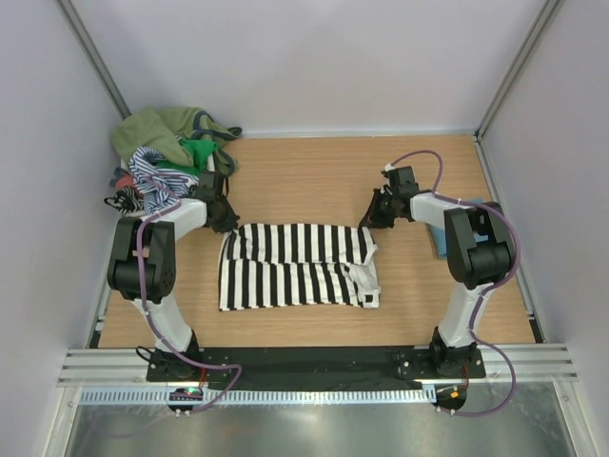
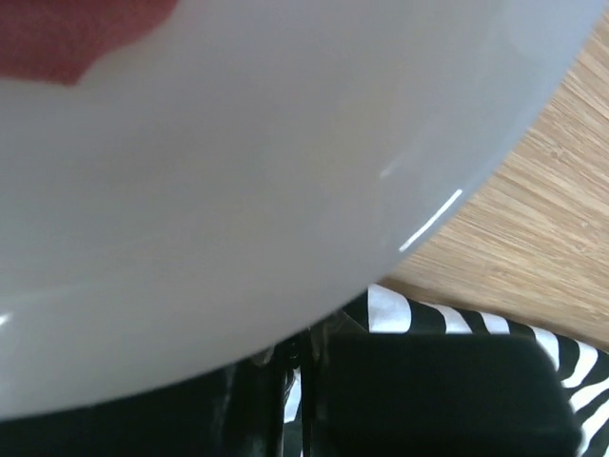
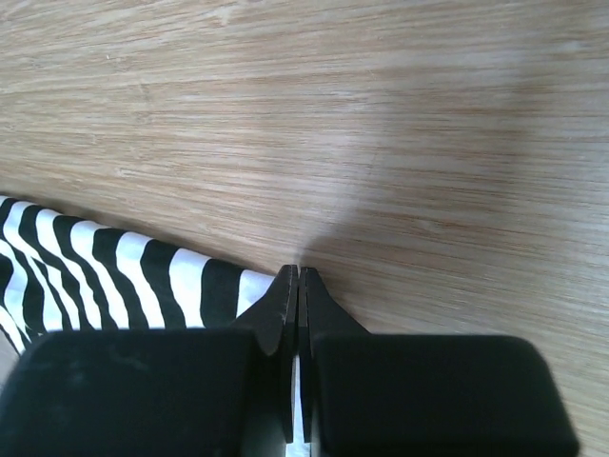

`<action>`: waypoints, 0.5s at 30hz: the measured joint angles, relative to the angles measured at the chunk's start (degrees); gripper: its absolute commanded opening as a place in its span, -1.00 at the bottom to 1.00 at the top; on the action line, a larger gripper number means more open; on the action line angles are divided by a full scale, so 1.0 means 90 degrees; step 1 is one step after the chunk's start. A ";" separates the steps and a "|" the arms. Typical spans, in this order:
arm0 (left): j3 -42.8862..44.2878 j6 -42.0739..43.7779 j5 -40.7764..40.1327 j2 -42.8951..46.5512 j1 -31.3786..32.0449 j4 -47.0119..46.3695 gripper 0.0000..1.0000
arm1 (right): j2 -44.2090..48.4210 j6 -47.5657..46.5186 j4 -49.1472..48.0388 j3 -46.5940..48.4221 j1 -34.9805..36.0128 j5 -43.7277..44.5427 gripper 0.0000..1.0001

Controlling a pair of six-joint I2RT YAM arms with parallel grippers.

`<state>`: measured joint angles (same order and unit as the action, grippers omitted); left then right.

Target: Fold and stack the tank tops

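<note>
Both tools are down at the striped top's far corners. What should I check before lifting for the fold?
1. Right tool shut on the striped top's far right corner: ok.
2. Left tool shut at the far left corner: ok.
3. Cloth actually pinched in the left tool: cannot tell; its wrist view is mostly blocked.
4. Striped top lying flat on the table: ok, though the near right hem is rumpled.
5. Heap of tops apart from the striped top: ok.
</note>
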<state>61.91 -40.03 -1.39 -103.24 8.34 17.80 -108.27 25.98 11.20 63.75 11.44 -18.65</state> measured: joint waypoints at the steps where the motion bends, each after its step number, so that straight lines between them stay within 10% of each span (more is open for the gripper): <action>1: 0.0000 0.0007 0.0017 0.0000 0.0000 -0.0002 -1.00 | 0.0000 0.0000 -0.0002 0.0000 0.0000 0.0000 -0.98; 15: -0.0010 0.0000 0.0146 0.1700 0.0000 0.0214 -1.00 | 0.1316 -0.0015 0.0114 0.0308 -0.0017 0.0104 -0.98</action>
<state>61.82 -40.03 -0.08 -87.94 8.34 19.73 -96.42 25.85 12.23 66.52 11.29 -17.72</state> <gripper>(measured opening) 0.020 0.033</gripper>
